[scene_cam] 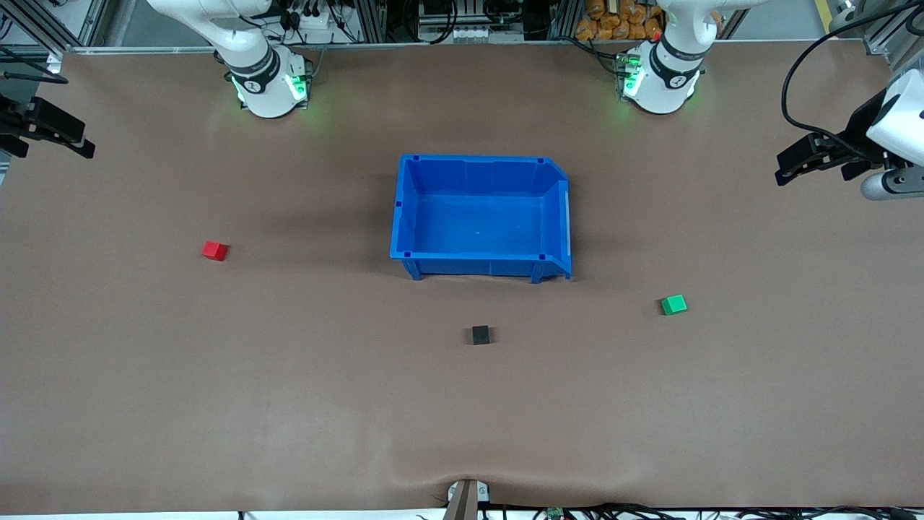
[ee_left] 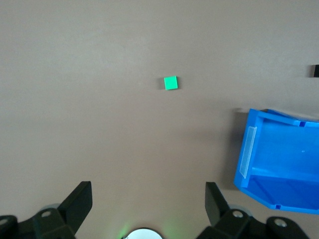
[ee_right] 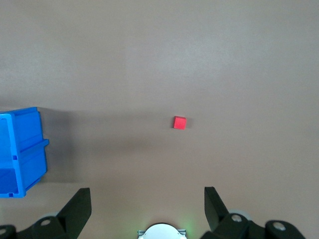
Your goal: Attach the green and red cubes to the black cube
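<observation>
The black cube [scene_cam: 481, 334] is lying on the tabletop [scene_cam: 289, 404] at 6 o'clock from the blue bin [scene_cam: 408, 209], the red cube [scene_cam: 214, 250] at 9, the green cube [scene_cam: 673, 305] toward 4. Both the left pincer [ee_left: 148, 200] and right pincer [ee_right: 147, 203] are being held spread open, gripping nothing, over the tabletop's ends

Even, bright overhead light fills all three views without harsh glare. The brown table [scene_cam: 289, 404] shows soft, diffuse shadows beside the blue bin [scene_cam: 480, 269] and faint ones at each small cube. Green indicator lamps glow at both arm bases. The wrist views look slightly softer, perhaps a little blurred toward their edges.
</observation>
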Controlling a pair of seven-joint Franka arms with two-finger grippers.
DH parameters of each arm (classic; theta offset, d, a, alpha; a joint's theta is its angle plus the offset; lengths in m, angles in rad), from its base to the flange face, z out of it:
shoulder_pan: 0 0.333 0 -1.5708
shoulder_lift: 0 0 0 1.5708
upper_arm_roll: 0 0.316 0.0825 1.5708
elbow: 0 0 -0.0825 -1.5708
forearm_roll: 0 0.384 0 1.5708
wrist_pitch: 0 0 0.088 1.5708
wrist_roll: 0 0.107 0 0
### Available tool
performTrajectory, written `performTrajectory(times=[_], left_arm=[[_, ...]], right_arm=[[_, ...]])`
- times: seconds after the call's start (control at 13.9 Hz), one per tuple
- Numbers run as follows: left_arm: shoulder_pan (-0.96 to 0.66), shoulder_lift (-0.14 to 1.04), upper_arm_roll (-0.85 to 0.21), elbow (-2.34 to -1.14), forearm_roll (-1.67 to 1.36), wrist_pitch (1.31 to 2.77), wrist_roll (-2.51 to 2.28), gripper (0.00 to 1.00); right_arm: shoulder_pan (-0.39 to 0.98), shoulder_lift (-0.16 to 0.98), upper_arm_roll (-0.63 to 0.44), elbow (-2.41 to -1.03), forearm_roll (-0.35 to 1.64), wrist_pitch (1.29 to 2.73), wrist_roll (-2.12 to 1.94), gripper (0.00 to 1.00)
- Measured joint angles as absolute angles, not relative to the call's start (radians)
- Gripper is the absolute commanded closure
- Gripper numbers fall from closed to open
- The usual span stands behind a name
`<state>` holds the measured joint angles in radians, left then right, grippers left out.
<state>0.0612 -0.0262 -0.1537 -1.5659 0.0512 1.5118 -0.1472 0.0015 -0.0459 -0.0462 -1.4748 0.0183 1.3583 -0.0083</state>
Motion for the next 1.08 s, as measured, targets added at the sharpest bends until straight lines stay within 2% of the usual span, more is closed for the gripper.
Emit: performTrajectory(times=[1.08], left_arm=[[0.062, -0.008, -0.153, -1.588, 0.051, 1.495, -0.115, 0.00]], right_arm=[[0.001, -0.043, -0.050, -1.476, 0.017, 1.358, -0.008, 0.00]])
